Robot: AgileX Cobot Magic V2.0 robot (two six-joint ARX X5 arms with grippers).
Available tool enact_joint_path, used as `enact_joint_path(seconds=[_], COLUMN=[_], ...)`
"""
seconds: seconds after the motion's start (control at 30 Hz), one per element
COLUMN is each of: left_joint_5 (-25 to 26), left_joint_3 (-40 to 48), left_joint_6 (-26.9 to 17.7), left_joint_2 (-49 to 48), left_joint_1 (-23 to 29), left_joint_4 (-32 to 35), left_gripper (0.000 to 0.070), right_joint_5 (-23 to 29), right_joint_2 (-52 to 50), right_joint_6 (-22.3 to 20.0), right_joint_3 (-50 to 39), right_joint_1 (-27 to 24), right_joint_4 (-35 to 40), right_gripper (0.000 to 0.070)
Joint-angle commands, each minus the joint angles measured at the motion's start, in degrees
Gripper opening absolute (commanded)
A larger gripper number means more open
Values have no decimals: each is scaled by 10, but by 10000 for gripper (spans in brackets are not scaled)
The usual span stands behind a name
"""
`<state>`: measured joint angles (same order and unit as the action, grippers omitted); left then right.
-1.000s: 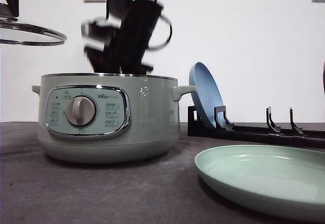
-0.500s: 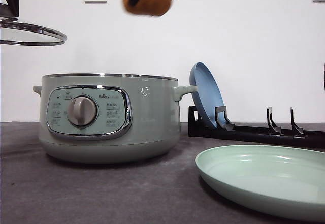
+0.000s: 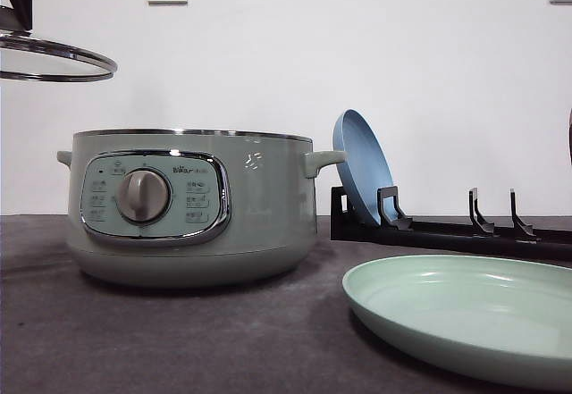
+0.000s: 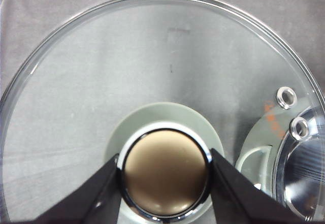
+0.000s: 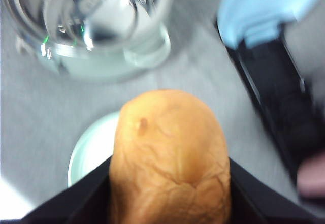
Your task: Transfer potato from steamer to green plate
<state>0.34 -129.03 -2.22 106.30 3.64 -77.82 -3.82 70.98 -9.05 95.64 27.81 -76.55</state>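
The sage-green steamer (image 3: 192, 206) stands lidless at the table's left. Its glass lid (image 3: 54, 54) hangs high at the upper left, and my left gripper (image 4: 165, 183) is shut on the lid's metal knob (image 4: 165, 173). High over the table, the orange-brown potato (image 5: 170, 158) sits between the fingers of my shut right gripper (image 5: 170, 188). Below the potato lie the open steamer (image 5: 96, 26) and part of the green plate (image 5: 94, 150). In the front view the green plate (image 3: 465, 318) rests flat at the front right, with nothing on it.
A blue plate (image 3: 362, 166) stands upright in a black dish rack (image 3: 447, 229) behind the green plate, right of the steamer's handle. Grey cloth covers the table. A white wall with sockets closes the back.
My right arm lifted out of the steamer with the potato and rose past the top edge of the front view. The lid and left gripper have stayed put.
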Motion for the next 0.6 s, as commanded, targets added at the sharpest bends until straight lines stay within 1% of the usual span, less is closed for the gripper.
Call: enact_joint_path(seconds=[0.0, 0.17, 0.3, 0.4, 0.5, 0.57], left_joint_5=[3, 3, 3, 3, 3, 3], left_joint_3=[-26, -26, -26, -25, -25, -25], left_joint_6=[1, 2, 3, 3, 3, 3], left_joint_2=[-10, -10, -10, -10, -10, -10], left_joint_1=[1, 0, -3, -7, -11, -11], left_joint_4=[14, 13, 12, 12, 12, 12], left_gripper=[0, 0, 0, 0, 0, 0], right_joint_5=[-13, -22, -32, -57, -56, -56], right_joint_2=[-43, -164, -228, -252, -253, -246], right_joint_6=[20, 77, 134, 187, 246, 266], right_joint_3=[-42, -192, -316, -402, -464, -499], right_joint_1=[-2, -7, -7, -7, -7, -7], right_joint_4=[-8, 36, 87, 147, 213, 260], right_gripper=[194, 194, 194, 194, 194, 194])
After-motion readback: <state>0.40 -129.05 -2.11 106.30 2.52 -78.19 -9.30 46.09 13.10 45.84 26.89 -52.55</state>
